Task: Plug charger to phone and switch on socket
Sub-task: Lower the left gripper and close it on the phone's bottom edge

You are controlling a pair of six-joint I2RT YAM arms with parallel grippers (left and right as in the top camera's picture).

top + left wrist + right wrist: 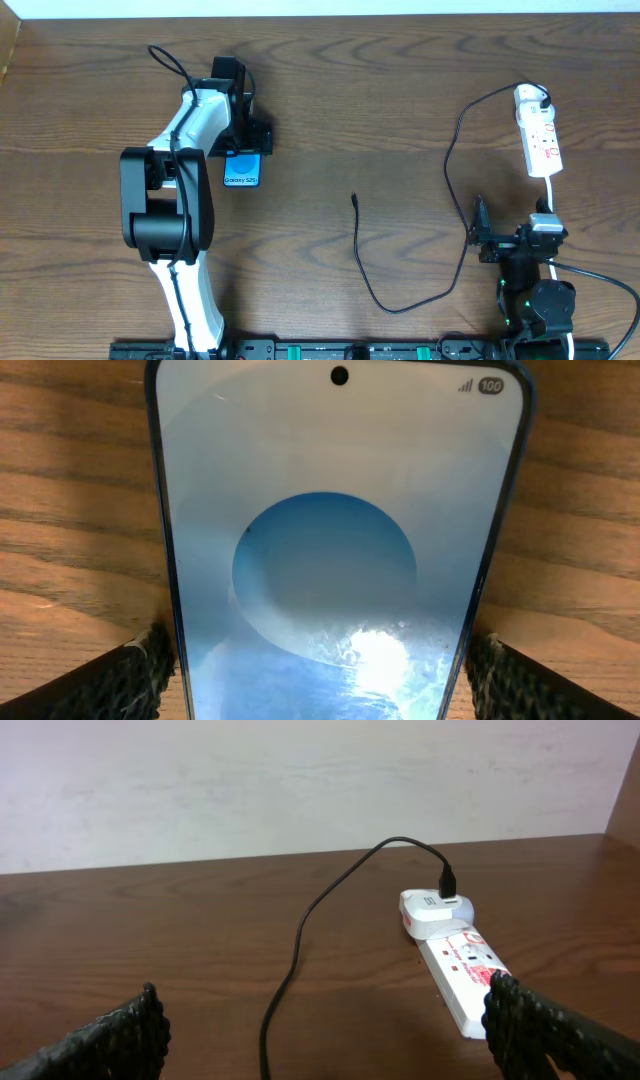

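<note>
Showing its bright blue screen upward, the phone [241, 172] sits on the left half of the bench [320, 80], between the left gripper's [320, 660] jaws. As far as the wrist view shows, the pads [140, 670] sit just outside its two long edges. A grip there would likely serve to steady or turn the phone so its port can meet the cable. The left arm reaches forward and bends down over it, hiding from above all but the end marked "Galaxy S25".

The charger [299, 942] is not in the phone. Its plug tip [354, 198] lies loose mid-bench, well apart from the phone. The cable loops round to the adapter [435, 910], seated in the far end of the socket [540, 140] on the right.

The right gripper [325, 1005] hovers well above the bench near the cable with jaws spread wide and empty. Its arm is folded close to its base, probably poised to fetch the plug tip.
</note>
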